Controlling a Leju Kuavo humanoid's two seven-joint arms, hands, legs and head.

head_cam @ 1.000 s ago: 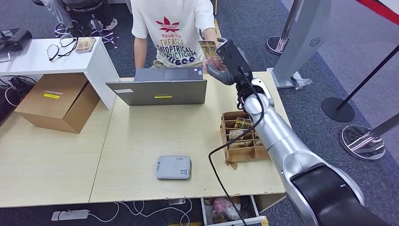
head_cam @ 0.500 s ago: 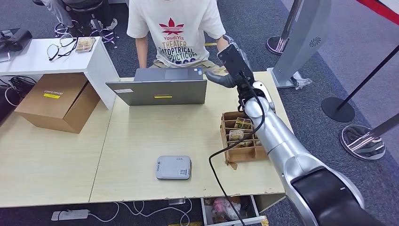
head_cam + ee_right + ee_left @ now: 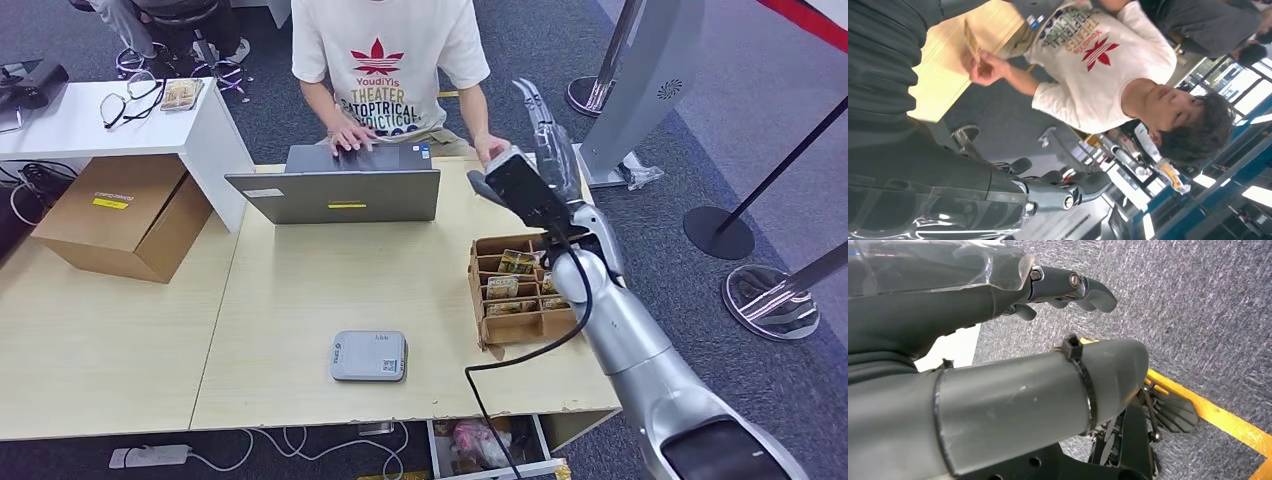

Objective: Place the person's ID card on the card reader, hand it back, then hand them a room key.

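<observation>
Left to right across the desk, in the head view. The card reader (image 3: 369, 355), a flat grey box with a small printed label, is lying near the front edge of the table (image 3: 300, 290), with no card on it. Behind it, the laptop (image 3: 335, 195) is standing open toward the person (image 3: 390, 60), who is resting one hand on its keyboard.

The card (image 3: 971, 40), thin and yellowish, is sitting in the person's other hand at the table's far right corner, as the right wrist view shows; whether it is the ID card or a room key cannot be told.

The wooden card box (image 3: 515, 290) is holding several upright cards in its slots. Just above it, the robot's right hand (image 3: 548, 140) is hovering, fingers apart and holding nothing.

The left hand (image 3: 1068, 287) is hanging over carpet, fingers open, nothing in them.

Judged step: a handover looks done. If a key is still owed, the next move calls for lowering the right hand into a slot and pinching one card by its edge.
</observation>
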